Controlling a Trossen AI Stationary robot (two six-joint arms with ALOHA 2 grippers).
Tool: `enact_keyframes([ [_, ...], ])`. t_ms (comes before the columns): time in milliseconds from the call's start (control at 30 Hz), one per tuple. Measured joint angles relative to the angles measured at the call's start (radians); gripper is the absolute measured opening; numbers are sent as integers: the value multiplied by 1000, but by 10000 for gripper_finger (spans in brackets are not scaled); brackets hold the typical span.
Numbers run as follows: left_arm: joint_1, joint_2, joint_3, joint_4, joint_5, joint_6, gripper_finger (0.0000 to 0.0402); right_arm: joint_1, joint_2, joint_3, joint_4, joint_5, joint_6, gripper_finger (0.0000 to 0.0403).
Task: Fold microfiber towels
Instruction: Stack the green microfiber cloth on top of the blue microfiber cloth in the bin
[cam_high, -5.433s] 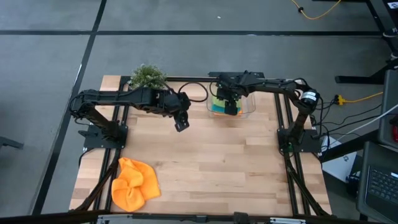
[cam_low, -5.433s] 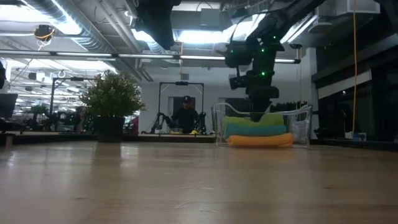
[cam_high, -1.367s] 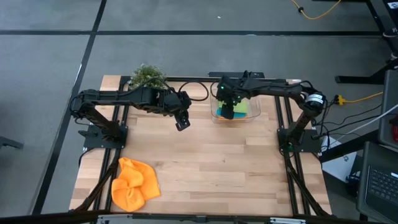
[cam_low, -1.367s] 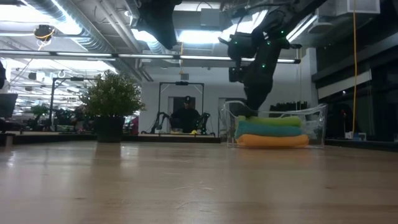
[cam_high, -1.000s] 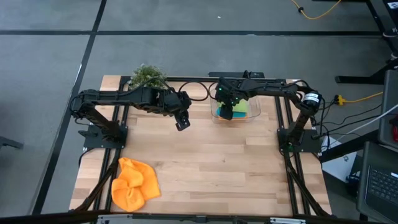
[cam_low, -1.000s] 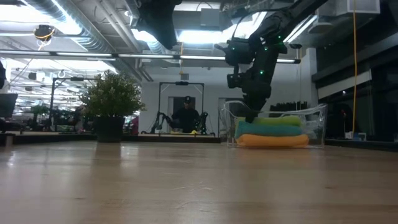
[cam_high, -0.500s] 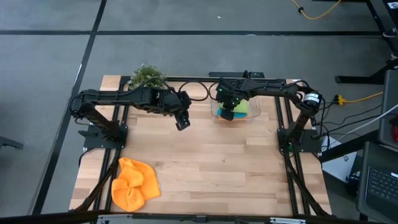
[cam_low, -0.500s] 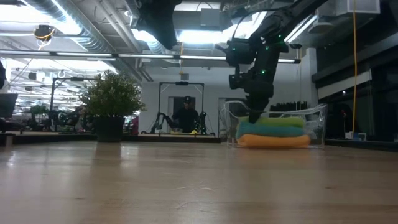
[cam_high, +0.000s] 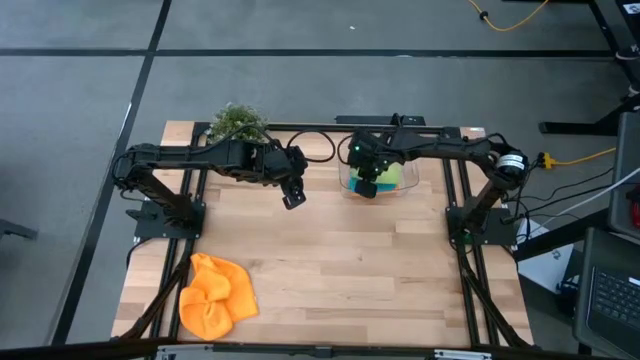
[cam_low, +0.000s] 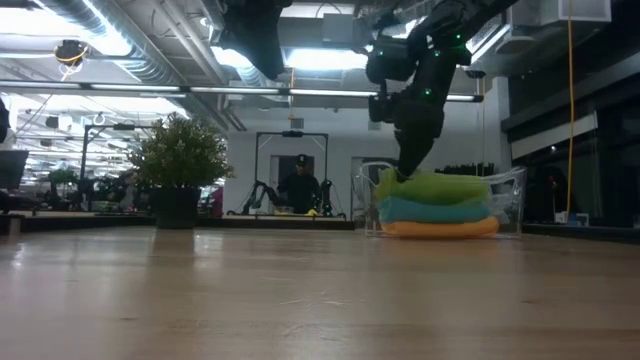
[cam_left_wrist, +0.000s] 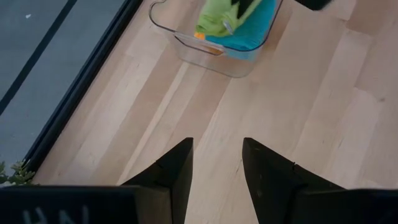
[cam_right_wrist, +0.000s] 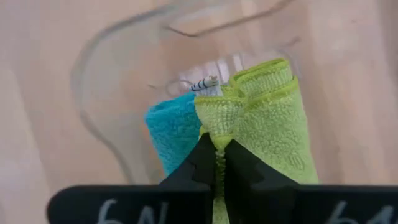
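Observation:
A clear tub (cam_high: 404, 186) at the table's far right holds a stack of folded towels: lime green (cam_low: 440, 188) on teal (cam_low: 435, 210) on orange (cam_low: 440, 228). My right gripper (cam_high: 368, 188) reaches down into the tub and is shut on the green towel (cam_right_wrist: 261, 118). A second orange towel (cam_high: 213, 295) lies crumpled on the table near the near-left corner. My left gripper (cam_high: 291, 200) hangs open above bare table left of the tub, with nothing between its fingers (cam_left_wrist: 216, 149). My right gripper pinches a puckered bunch of the lime green towel's top (cam_right_wrist: 217, 127) between its two fingers, near one end of the towel. The fingers come from above, pointing down. The pinched end (cam_low: 405, 180) is raised; the rest lies on the teal towel (cam_right_wrist: 174, 130) in the tub.
A small potted plant (cam_high: 236, 122) stands at the far edge behind my left arm. The tub's clear walls (cam_right_wrist: 99, 81) stand close around the towels. Bare wooden table (cam_high: 350, 270) stretches across the middle and near right. A person shows far off in the room (cam_low: 298, 185).
My right gripper has taken hold of the green towel and risen a little. The towel's pinched end has come up and its top now bulges, while the teal and orange towels below stay in the tub.

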Motion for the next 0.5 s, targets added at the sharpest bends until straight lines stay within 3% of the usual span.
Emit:
enact_keyframes([
  [133, 0, 0, 0, 0, 0, 0, 133, 42, 3, 0, 4, 8, 7, 16],
  [300, 0, 0, 0, 0, 0, -1, 133, 76, 3, 0, -5, 168, 1, 15],
  [500, 0, 0, 0, 0, 0, -1, 133, 88, 2, 0, -47, 119, 22, 15],
])
